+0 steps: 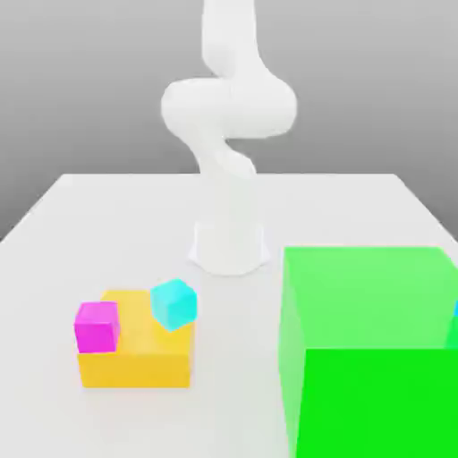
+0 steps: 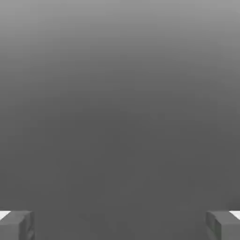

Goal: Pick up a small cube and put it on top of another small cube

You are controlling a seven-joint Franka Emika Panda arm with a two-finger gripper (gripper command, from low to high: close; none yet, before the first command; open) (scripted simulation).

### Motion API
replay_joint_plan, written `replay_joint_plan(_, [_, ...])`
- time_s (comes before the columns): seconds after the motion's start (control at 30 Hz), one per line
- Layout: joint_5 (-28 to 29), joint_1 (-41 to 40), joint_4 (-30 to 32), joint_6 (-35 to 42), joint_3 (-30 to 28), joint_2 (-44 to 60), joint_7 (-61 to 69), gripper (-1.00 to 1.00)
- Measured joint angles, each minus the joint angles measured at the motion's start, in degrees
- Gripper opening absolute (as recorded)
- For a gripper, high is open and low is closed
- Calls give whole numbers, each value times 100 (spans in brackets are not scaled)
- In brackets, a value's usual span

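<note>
Exterior view, read from its left to its right. White flat tabletop (image 1: 107, 215) under a plain grey backdrop.

Toward the view's left and near the front: a wide, flat orange-yellow block (image 1: 134, 353) resting on the table. Small magenta cube (image 1: 97, 326) sits on the block's left front corner, squared up. Small cyan cube (image 1: 173, 303) sits on the block's back right part, tilted, one corner down. The two small cubes are near each other but apart.

Centre, behind the block: the white Panda arm (image 1: 228, 107), its round base (image 1: 230, 249) planted on the table, its links curling up out of the frame's top.

Right front: a very large bright green cube (image 1: 371, 349), far bigger than the others, blocking sight of the table behind it. At its right edge a thin sliver of cyan-blue (image 1: 455, 309) peeks out; cannot tell what it is.

The plain bright yellow small cube cannot be found; its place is unknown.

Hand view: the gripper (image 2: 120, 225) shows two dark grey fingertips (image 2: 16, 225), spread wide with nothing between them. Ahead of the fingers, blank grey backdrop; no cube or block near them.
</note>
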State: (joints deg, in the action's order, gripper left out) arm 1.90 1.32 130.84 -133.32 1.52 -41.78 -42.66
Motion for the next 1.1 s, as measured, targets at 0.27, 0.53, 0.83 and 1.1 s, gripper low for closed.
replay_joint_plan(0.27, [565, 873, 49, -684, 418, 1536, 1831, 0])
replay_joint_plan(0.53, [916, 1698, 142, -1387, 846, 3048, 3850, 0])
replay_joint_plan(0.83, [792, 2570, 840, -2028, 1240, 3977, 6185, 0])
replay_joint_plan(1.1, [516, 3196, 1778, -2496, 1538, 4400, 8215, 0])
